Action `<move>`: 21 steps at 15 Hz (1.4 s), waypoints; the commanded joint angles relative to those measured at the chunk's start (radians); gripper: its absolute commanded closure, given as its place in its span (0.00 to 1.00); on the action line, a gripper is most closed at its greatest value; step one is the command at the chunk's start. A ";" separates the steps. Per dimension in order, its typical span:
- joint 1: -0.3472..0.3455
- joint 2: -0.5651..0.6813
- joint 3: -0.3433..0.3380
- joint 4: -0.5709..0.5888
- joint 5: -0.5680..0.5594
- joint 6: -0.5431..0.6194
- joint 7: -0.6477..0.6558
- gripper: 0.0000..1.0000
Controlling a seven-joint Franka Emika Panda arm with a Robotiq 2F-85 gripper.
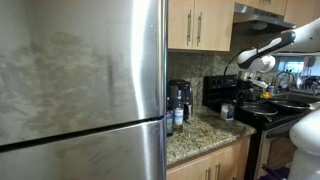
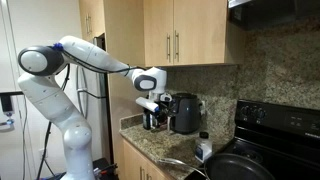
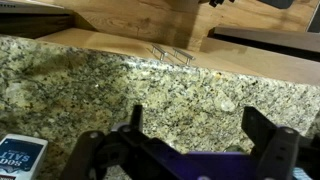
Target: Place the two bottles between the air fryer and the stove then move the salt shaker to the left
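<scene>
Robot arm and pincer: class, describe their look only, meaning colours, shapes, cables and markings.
In an exterior view the arm is glossy white: rounded tubular segments with dark joint bands. The pincer is black; the wrist view shows thick, angular fingers with violet between them. A black cable runs along the arm; markings cannot be made out.

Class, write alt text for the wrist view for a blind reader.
The open tool hangs over a speckled granite counter, holding nothing. A blue-labelled item shows at the lower left corner; wooden panels run along the top.
</scene>
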 commanded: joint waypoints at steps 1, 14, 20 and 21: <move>-0.029 0.005 0.027 0.002 0.013 -0.003 -0.011 0.00; 0.177 -0.085 0.239 0.097 0.187 0.118 -0.010 0.00; 0.229 0.106 0.409 0.259 0.104 0.204 0.109 0.00; 0.223 0.148 0.451 0.300 0.066 0.238 0.180 0.00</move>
